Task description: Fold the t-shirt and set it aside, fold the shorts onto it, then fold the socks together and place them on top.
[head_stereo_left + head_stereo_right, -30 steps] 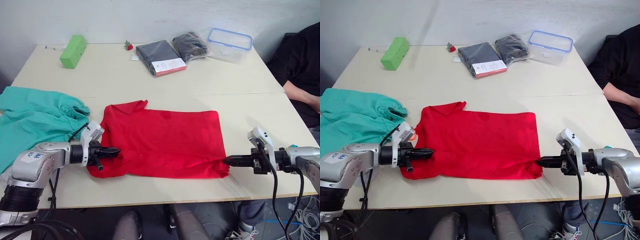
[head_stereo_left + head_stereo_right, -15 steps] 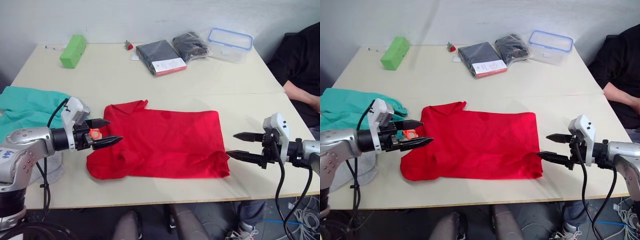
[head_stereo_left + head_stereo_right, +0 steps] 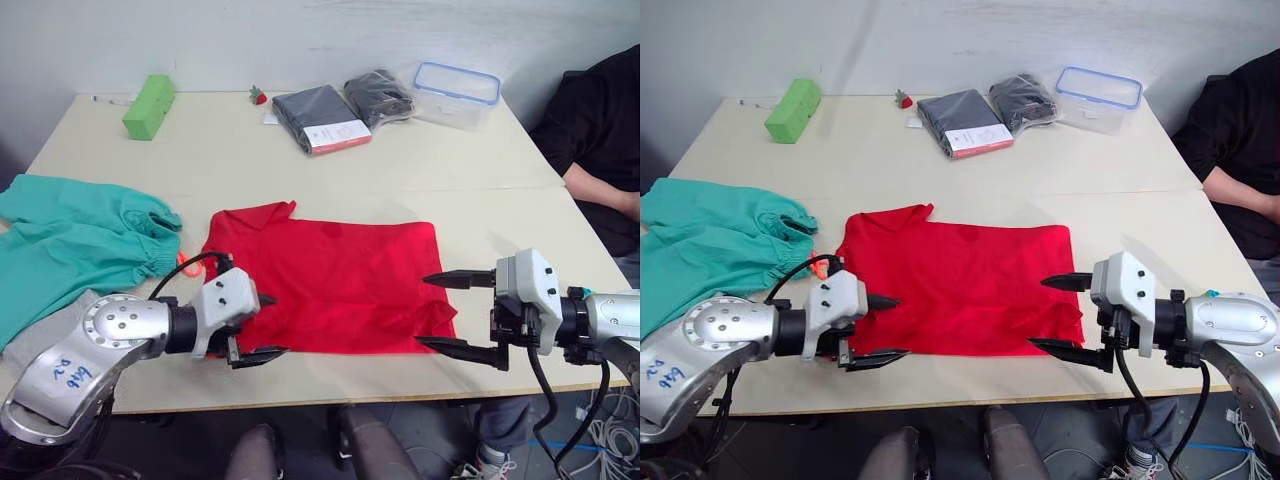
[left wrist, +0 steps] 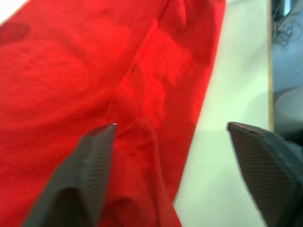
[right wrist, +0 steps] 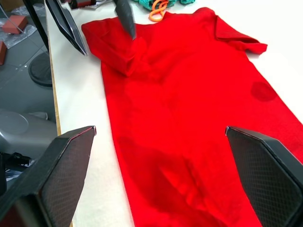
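The t-shirt lies flat on the desk, its long axis running straight between the two sets of fingers, so each arm is nearest its own end (collar end left, hem end right). The left gripper and right gripper both stand wide open and empty, straddling the near corners, one finger over soft, faintly rumpled red cloth and one over the desk's bare near edge.

Pretty even, bright overhead light, soft shadows under the grippers near the t-shirt. No real glare on the table. Left wrist shot looks a bit soft close up, maybe motion blur.
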{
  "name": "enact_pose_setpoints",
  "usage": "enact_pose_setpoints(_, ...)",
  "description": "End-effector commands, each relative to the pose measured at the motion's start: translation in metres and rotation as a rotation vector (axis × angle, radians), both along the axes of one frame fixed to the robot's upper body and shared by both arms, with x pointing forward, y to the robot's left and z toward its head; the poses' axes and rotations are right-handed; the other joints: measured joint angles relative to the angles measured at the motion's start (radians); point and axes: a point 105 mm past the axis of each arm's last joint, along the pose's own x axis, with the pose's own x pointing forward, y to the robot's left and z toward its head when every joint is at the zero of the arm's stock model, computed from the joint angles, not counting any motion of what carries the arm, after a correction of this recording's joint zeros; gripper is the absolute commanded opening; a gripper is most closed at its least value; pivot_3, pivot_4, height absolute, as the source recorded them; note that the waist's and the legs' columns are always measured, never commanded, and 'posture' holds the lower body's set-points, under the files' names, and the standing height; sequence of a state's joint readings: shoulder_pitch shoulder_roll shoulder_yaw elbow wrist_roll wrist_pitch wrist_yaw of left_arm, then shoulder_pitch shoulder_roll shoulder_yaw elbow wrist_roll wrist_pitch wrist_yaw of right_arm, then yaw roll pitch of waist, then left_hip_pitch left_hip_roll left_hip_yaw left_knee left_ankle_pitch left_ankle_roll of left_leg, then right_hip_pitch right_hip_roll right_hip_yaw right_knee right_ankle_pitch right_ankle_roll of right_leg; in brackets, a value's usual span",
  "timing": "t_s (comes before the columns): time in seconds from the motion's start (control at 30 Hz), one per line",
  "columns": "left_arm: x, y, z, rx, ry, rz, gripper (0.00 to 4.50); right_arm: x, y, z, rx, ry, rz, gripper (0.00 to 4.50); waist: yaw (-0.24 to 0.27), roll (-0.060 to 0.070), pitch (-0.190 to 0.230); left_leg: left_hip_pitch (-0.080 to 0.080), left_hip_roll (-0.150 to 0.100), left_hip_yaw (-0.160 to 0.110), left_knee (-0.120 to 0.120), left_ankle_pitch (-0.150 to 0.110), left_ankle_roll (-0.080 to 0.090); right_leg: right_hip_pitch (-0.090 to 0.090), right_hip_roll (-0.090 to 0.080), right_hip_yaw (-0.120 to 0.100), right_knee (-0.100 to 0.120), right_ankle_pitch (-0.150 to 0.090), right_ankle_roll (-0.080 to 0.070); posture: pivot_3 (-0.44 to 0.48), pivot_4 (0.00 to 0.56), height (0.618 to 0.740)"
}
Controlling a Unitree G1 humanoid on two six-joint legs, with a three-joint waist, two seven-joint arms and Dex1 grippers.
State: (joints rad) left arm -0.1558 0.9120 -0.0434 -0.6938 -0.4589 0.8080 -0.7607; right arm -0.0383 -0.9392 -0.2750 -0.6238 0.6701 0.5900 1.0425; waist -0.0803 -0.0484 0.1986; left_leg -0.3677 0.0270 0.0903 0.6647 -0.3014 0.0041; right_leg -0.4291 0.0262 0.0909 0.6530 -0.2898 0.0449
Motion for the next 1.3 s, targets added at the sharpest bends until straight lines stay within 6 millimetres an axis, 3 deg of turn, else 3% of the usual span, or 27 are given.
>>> enact_pose_setpoints(0.03, 0.007, -0.002, -0.001, 0.022, -0.044, 0.019, 2.67, -0.004, 0.008, 0.006, 0.010, -0.030, 0.032, 4.50, 0.001, 0.000, 0.000, 0.000, 0.000, 0.000, 0.000, 0.000, 0.000, 0.000, 0.000, 0.000, 0.000, 0.000, 0.000, 0.000, 0.150, 0.740)
enact_pose_setpoints(0.3, 0.008, -0.005, -0.008, 0.020, -0.015, 0.013, 2.67, -0.012, 0.017, 0.007, 0.010, -0.045, 0.081, 4.50, 0.001, 0.000, 0.000, -0.001, 0.000, 0.000, -0.001, -0.001, 0.000, -0.001, 0.000, 0.000, 0.000, 0.000, 0.000, 0.000, 0.150, 0.740)
enact_pose_setpoints(0.4, 0.007, -0.003, -0.013, 0.023, -0.006, 0.015, 2.12, -0.017, 0.020, 0.007, 0.009, -0.049, 0.109, 4.50, 0.001, 0.000, 0.000, -0.001, 0.000, 0.000, -0.001, -0.001, 0.000, -0.001, 0.000, 0.000, 0.000, 0.000, 0.000, 0.000, 0.150, 0.740)
enact_pose_setpoints(0.63, 0.013, 0.002, -0.018, 0.007, -0.002, 0.045, 0.03, -0.019, 0.022, 0.007, 0.006, -0.059, 0.125, 4.50, 0.001, 0.000, 0.000, -0.001, 0.000, 0.000, -0.001, -0.001, 0.000, -0.001, 0.000, 0.000, 0.000, 0.000, 0.000, 0.000, 0.150, 0.740)
enact_pose_setpoints(0.8, 0.020, 0.012, -0.011, -0.080, 0.016, 0.086, 0.03, -0.019, 0.023, 0.008, 0.002, -0.059, 0.141, 4.50, 0.001, 0.000, 0.000, -0.001, 0.000, 0.000, -0.001, -0.001, 0.000, -0.001, 0.000, 0.000, -0.001, 0.000, 0.000, 0.000, 0.150, 0.740)
enact_pose_setpoints(0.93, 0.024, 0.036, 0.030, -0.404, 0.223, 0.165, 0.03, -0.019, 0.024, 0.006, -0.002, -0.051, 0.166, 4.50, 0.002, -0.001, 0.000, -0.001, 0.001, -0.001, -0.001, -0.001, 0.000, -0.001, 0.000, -0.002, 0.000, 0.000, 0.000, 0.000, 0.150, 0.740)
enact_pose_setpoints(1.03, 0.025, 0.057, 0.045, -0.470, 0.319, 0.199, 0.03, -0.019, 0.026, 0.005, 0.001, -0.047, 0.181, 4.50, -0.003, -0.001, 0.000, -0.001, 0.001, -0.001, 0.000, 0.000, 0.000, -0.001, 0.000, -0.002, 0.000, 0.000, 0.000, 0.000, 0.150, 0.740)
enact_pose_setpoints(1.1, 0.029, 0.069, 0.044, -0.466, 0.361, 0.254, 0.03, -0.019, 0.027, 0.004, 0.001, -0.046, 0.187, 4.50, -0.002, -0.001, 0.000, 0.000, 0.000, -0.001, 0.000, -0.001, 0.000, -0.001, 0.000, -0.002, 0.000, 0.000, 0.000, 0.000, 0.150, 0.740)
enact_pose_setpoints(1.17, 0.027, 0.079, 0.030, -0.382, 0.402, 0.288, 0.03, -0.018, 0.027, 0.003, 0.000, -0.046, 0.188, 4.50, -0.002, -0.001, 0.000, -0.001, 0.000, -0.001, -0.001, -0.001, 0.000, -0.001, 0.000, -0.002, 0.000, -0.001, 0.000, 0.000, 0.150, 0.740)
enact_pose_setpoints(1.3, 0.034, 0.085, 0.012, -0.342, 0.436, 0.346, 0.03, -0.015, 0.027, 0.002, 0.001, -0.047, 0.183, 4.50, 0.001, -0.001, 0.000, -0.001, 0.001, -0.001, -0.001, -0.002, -0.002, -0.002, -0.001, -0.002, 0.000, -0.002, -0.002, 0.000, 0.150, 0.740)
